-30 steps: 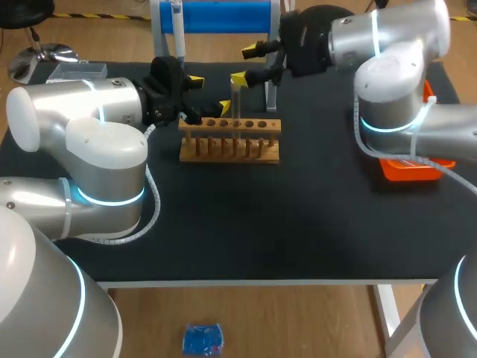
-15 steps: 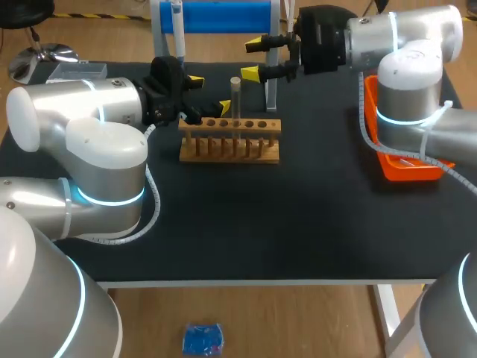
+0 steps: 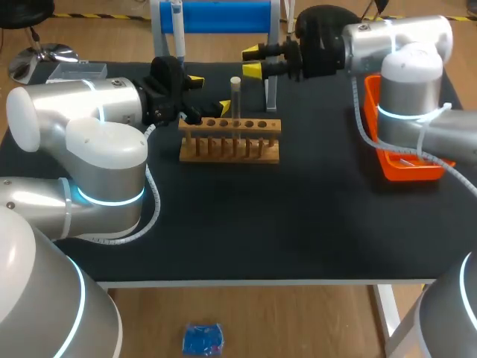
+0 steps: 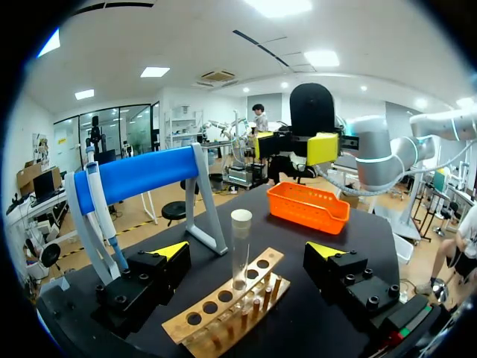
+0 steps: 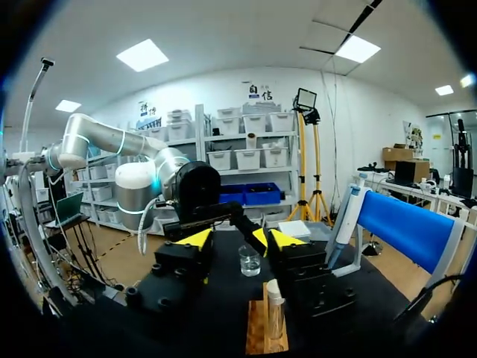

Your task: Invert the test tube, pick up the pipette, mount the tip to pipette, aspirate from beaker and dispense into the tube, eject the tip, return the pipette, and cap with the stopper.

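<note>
My left gripper point(image 3: 210, 93) sits over the far part of the bench, just left of the wooden rack point(image 3: 229, 140), with its yellow-tipped fingers spread wide and nothing between them. The rack stands near the far edge, around the middle of the bench's width. The test tube point(image 3: 235, 97) stands upright in one of the rack's middle holes, its pale top end well above the wood. In my left wrist view the tube is just ahead of the gripper, in line with the gap and touched by neither finger. My right gripper point(image 3: 253, 61) comes in from the right side and hangs above the far edge, beyond the rack and higher than the tube's top. Its jaws are half open, closing and empty. Through the right wrist view a small clear beaker point(image 5: 250, 261) stands on the bench ahead of the fingers, and the tube and rack lie below them. The pipette point(image 3: 177, 26) hangs on the left post of the blue stand point(image 3: 223, 15) at the far edge. An orange tray point(image 3: 406, 170) lies by the right edge, partly under my right arm.
</note>
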`<action>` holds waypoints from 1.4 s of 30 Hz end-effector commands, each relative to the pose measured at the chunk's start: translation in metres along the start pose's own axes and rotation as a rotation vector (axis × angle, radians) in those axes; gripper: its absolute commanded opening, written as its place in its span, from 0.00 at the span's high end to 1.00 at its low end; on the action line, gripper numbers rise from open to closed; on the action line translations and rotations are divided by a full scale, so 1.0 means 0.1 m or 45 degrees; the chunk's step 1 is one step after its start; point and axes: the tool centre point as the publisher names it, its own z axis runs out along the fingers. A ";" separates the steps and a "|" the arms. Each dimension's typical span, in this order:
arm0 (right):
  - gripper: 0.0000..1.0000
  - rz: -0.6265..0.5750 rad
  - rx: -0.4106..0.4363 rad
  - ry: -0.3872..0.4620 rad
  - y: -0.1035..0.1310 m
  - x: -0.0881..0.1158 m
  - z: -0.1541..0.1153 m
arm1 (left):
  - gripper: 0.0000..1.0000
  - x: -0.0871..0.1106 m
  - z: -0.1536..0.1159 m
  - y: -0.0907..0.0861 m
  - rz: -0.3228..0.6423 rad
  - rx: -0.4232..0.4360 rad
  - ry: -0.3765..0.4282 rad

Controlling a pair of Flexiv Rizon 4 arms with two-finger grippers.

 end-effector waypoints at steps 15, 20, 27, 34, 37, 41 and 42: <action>1.00 -0.078 0.046 -0.025 -0.14 -0.08 0.15 | 0.00 0.01 0.01 0.01 -0.001 0.005 -0.001; 1.00 -0.067 0.039 0.008 -0.19 -0.08 0.16 | 0.00 0.01 0.01 0.01 -0.001 0.005 -0.001; 1.00 -0.059 0.041 0.018 -0.25 -0.12 0.15 | 0.00 0.01 0.01 0.01 -0.001 0.005 -0.001; 1.00 -0.047 0.051 0.016 -0.31 -0.14 0.14 | 0.00 0.01 0.01 0.01 -0.001 0.005 -0.001; 1.00 -0.041 0.055 0.013 -0.35 -0.16 0.15 | 0.00 0.01 0.01 0.01 -0.001 0.005 -0.001; 1.00 -0.033 0.058 0.011 -0.39 -0.17 0.16 | 0.00 0.01 0.01 0.01 -0.001 0.005 -0.001; 1.00 -0.031 0.058 0.011 -0.39 -0.18 0.16 | 0.00 0.01 0.01 0.01 -0.001 0.005 -0.001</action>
